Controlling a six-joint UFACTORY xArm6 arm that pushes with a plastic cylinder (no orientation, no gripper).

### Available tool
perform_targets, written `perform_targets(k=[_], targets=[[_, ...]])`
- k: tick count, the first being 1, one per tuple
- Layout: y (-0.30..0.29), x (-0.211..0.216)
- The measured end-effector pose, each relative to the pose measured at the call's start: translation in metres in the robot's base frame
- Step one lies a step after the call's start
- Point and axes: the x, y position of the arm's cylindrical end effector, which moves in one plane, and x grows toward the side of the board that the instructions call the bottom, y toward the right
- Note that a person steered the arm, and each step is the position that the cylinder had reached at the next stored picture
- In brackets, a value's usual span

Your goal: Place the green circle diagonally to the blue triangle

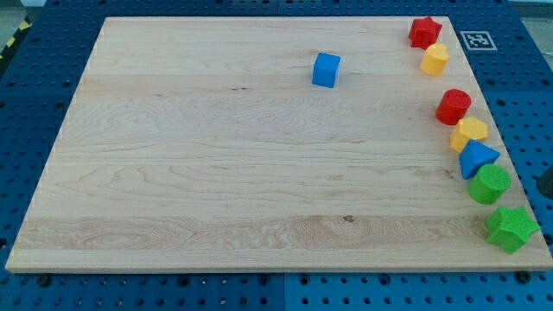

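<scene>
The green circle (489, 183) lies near the board's right edge, touching the lower side of the blue triangle (477, 159). A small dark shape (546, 183) shows at the view's right edge, off the board and to the right of the green circle. It is cut off by the frame, but it is my tip. No more of the rod shows.
A yellow block (469, 134) touches the blue triangle from above, with a red round block (453, 106) above that. A green star (510, 228) lies below the green circle. A red star (424, 32) and a yellow block (435, 60) sit at top right. A blue cube (326, 69) sits top centre.
</scene>
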Motion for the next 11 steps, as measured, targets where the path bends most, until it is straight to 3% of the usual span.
perform_targets(k=[4, 7, 11], targets=[[-0.076, 0.014], [-0.034, 0.02], [-0.053, -0.007]])
